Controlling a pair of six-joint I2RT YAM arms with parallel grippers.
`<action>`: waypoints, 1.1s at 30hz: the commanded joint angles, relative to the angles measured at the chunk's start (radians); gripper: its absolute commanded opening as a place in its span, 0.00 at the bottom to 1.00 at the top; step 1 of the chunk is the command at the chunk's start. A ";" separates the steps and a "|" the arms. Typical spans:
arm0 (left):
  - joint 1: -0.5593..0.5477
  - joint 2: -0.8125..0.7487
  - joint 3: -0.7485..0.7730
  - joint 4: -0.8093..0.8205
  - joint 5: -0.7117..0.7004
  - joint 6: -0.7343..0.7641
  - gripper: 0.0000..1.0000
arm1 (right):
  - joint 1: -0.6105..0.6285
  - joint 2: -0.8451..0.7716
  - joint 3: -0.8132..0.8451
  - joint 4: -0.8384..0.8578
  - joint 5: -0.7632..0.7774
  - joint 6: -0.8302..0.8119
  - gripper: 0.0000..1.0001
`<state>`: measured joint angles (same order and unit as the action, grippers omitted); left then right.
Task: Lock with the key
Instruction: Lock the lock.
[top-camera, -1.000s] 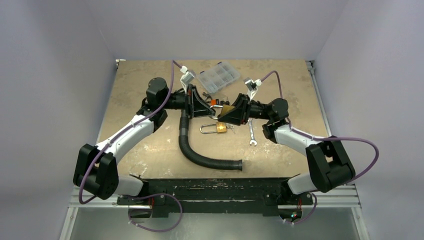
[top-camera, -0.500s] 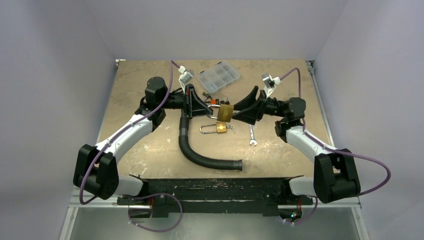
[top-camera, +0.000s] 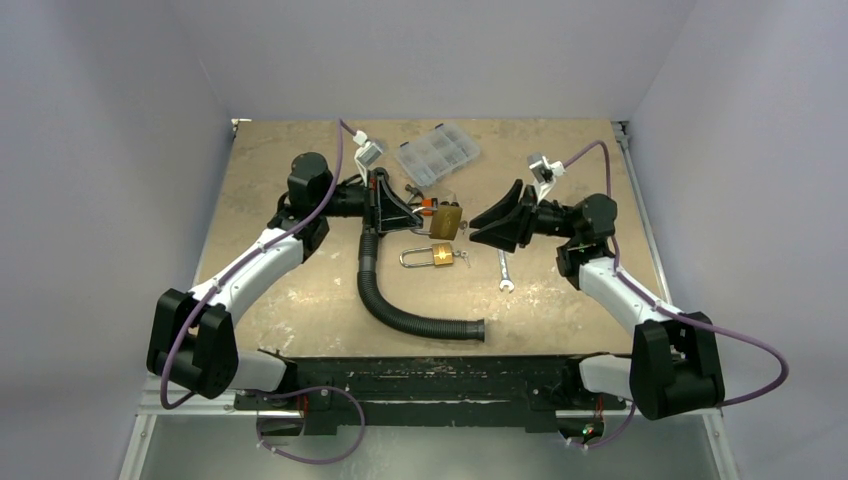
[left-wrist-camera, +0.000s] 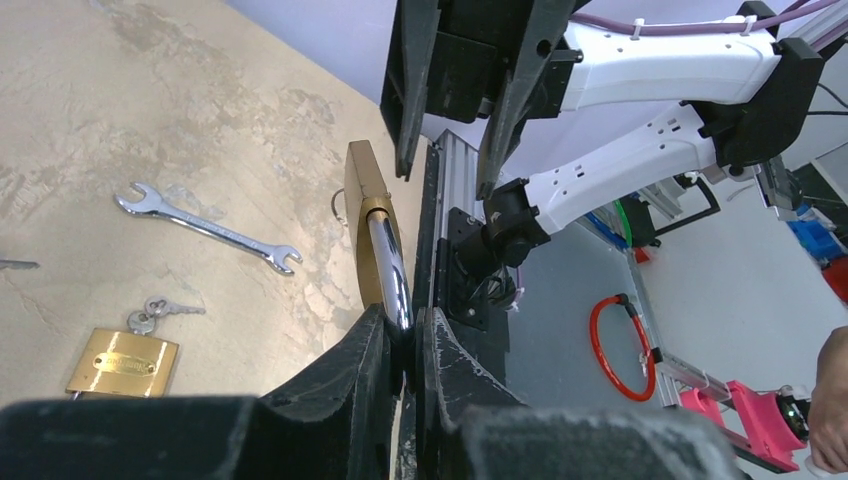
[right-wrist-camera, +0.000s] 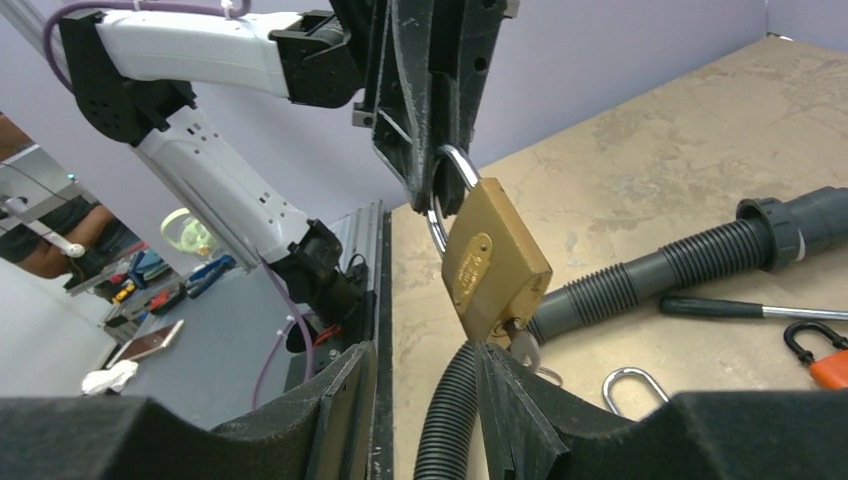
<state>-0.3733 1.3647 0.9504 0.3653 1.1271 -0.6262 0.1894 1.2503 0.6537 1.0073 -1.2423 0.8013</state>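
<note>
Two brass padlocks are in view, but only one matters here: the padlock (right-wrist-camera: 492, 268) held up in the air over the middle of the table (top-camera: 290, 170). The left gripper (left-wrist-camera: 405, 335) is clenched on its steel shackle (left-wrist-camera: 386, 262), with the body pointing toward the other arm. A key (right-wrist-camera: 520, 340) seems to sit in the keyhole at the bottom end.

The right gripper (top-camera: 474, 225) faces the padlock from near by, jaws parted and grasping nothing. I judge the step in hand to be the reach for the key. The right gripper needs to move in, line its jaws up with the key's flat head, pinch it and turn, while the left holds firm.

The second padlock (top-camera: 441, 257) lies on the table. An oval stamp on the held padlock's face and a plate on the lying one are too small to read.
</note>
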 joint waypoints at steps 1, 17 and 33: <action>0.004 -0.038 0.002 0.143 0.027 -0.040 0.00 | -0.003 -0.011 0.024 -0.123 0.029 -0.132 0.48; -0.032 -0.033 0.004 0.160 0.057 -0.051 0.00 | -0.002 0.013 0.137 -0.416 0.056 -0.397 0.35; -0.035 -0.010 0.006 0.199 0.066 -0.074 0.00 | -0.001 0.011 0.110 -0.385 -0.085 -0.358 0.32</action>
<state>-0.4065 1.3678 0.9340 0.4328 1.1847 -0.6888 0.1890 1.2716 0.7593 0.5991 -1.2770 0.4343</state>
